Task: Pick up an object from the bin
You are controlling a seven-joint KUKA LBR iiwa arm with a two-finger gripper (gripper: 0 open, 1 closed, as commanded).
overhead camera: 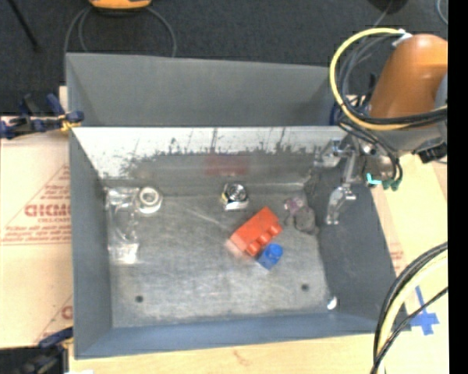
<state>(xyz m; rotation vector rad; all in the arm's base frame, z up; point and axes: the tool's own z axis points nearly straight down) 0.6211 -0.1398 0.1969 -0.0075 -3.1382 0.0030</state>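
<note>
Jaws of gripper (335, 207) neither plainly spread nor plainly pressed together, hung at right side of bin (179, 291) just beside small purple piece (298, 207), red brick (256, 232) nearby; best centred over 1 piece, clear of wall.

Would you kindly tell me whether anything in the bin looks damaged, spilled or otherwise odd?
Nothing looks spilled or broken. The red brick lies askew with a blue block against its corner, and the bin's back wall is marked with dark scratches.
</note>
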